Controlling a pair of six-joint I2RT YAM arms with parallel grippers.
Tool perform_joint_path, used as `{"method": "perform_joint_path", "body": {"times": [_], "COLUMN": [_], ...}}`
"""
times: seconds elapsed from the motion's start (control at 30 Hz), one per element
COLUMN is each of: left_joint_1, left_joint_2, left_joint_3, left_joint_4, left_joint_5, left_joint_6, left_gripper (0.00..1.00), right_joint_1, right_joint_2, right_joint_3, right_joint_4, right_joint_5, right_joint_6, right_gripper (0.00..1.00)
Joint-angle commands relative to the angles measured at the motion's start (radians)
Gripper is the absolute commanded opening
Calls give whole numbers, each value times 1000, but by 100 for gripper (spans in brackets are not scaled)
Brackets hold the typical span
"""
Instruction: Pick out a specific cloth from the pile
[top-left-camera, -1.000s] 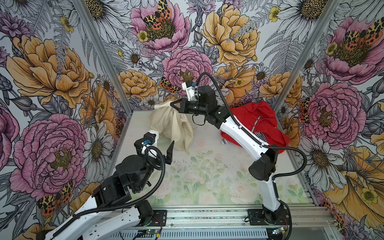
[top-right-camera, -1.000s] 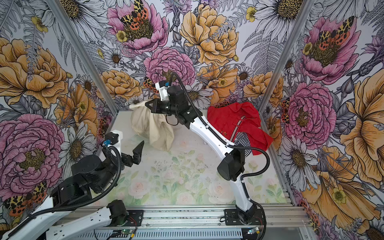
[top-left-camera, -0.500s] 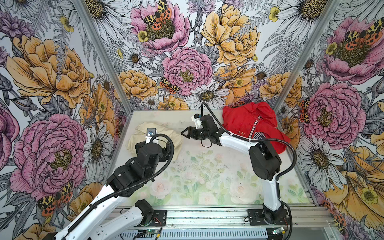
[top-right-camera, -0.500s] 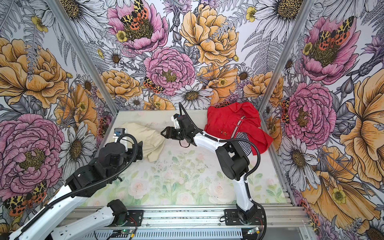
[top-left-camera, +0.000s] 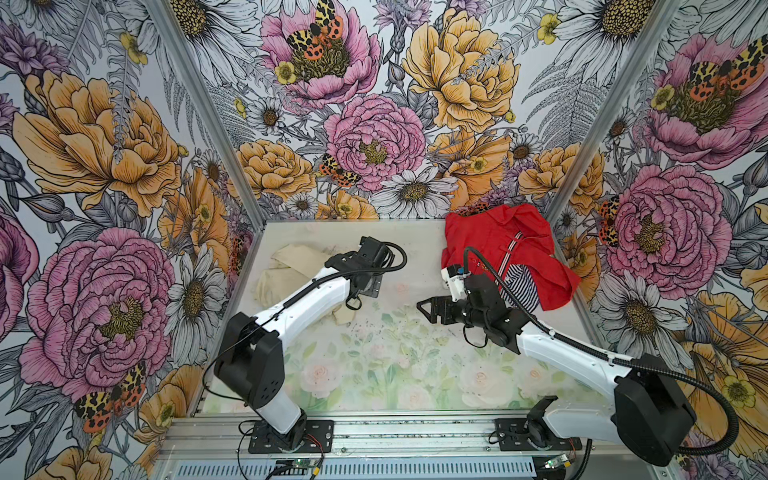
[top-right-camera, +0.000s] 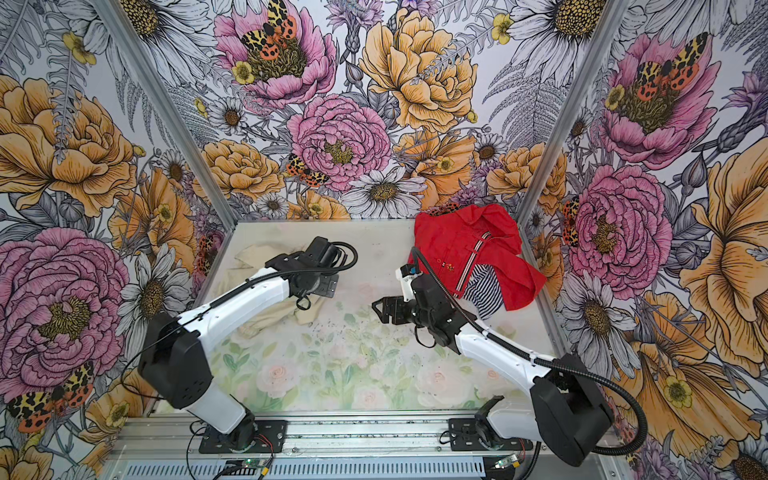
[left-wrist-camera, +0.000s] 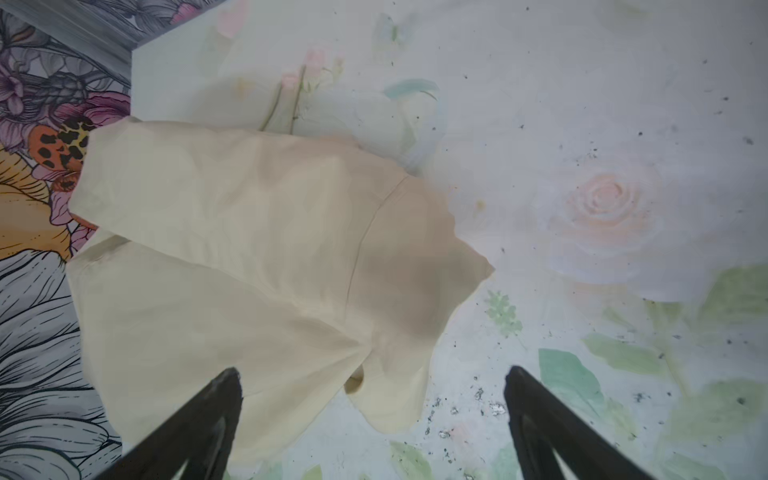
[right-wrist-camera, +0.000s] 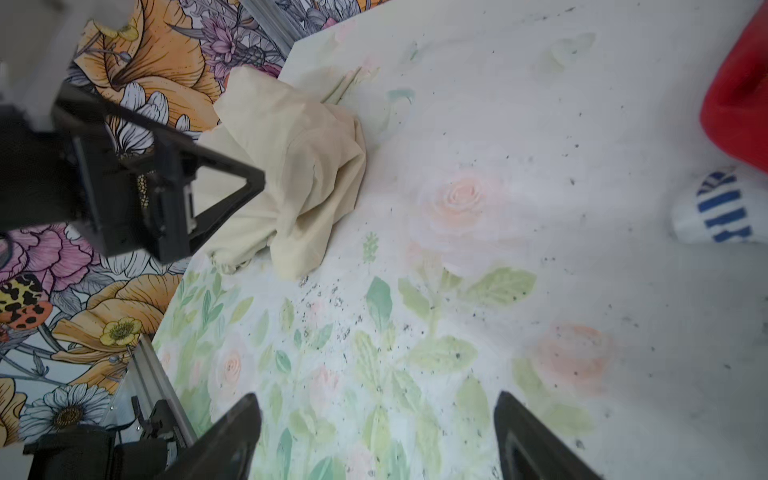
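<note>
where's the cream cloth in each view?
Cloth, top view: back-left corner, partly under the left arm.
Top view: same corner.
Left wrist: fills the centre.
Right wrist: across the mat, at its edge.
Landmark: dark specks at its tip, in all four.

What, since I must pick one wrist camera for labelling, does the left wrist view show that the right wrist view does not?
Only the left wrist view: the cream cloth close up, two flat panels side by side, beneath the open left gripper. Only the right wrist view: an edge of the red shirt, a bit of the navy-white striped garment, the left gripper seen from outside over the cloth, and the open right gripper. Both: the cream cloth lying on the floral table, held by neither gripper.
</note>
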Motion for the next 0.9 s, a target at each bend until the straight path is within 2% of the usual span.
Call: {"method": "perform_joint_path", "body": {"times": [0.0, 0.17, 0.2, 0.23, 0.37, 0.4, 0.43, 0.53, 0.63, 0.7, 0.87], "left_joint_1": [21, 69, 77, 82, 92, 93, 90, 87, 100, 128, 233], "left_joint_2": [133, 310, 337, 356, 337, 310, 274, 141, -12, -78, -170], "left_joint_3": [89, 158, 171, 179, 193, 192, 195, 212, 258, 315, 493], "left_joint_4": [-7, -7, -5, -6, -6, -5, -4, -7, -6, -9, -11], "left_joint_5": [-24, 10, 11, 10, -16, -32, -52, -113, -120, -65, 180], "left_joint_6": [25, 1, 1, -4, -39, -42, -43, -17, 33, 57, 51], "left_gripper": [99, 99, 96, 85, 22, 11, 3, 0, 0, 0, 0], "right_joint_1": [30, 50, 51, 53, 54, 54, 55, 56, 56, 56, 60], "right_joint_2": [-88, -229, -249, -261, -274, -272, -269, -252, -239, -227, -199], "right_joint_3": [-48, -98, -99, -97, -74, -71, -70, -60, -54, -46, -20], "right_joint_4": [-15, -33, -39, -46, -61, -62, -61, -61, -60, -60, -59], "right_joint_5": [24, 32, 32, 32, 35, 43, 56, 75, 85, 85, 78], "right_joint_6": [-13, -7, -13, -16, -25, -24, -23, -30, -37, -39, -34], "right_gripper": [88, 88, 88, 88, 89, 90, 99, 99, 99, 99, 99]}}
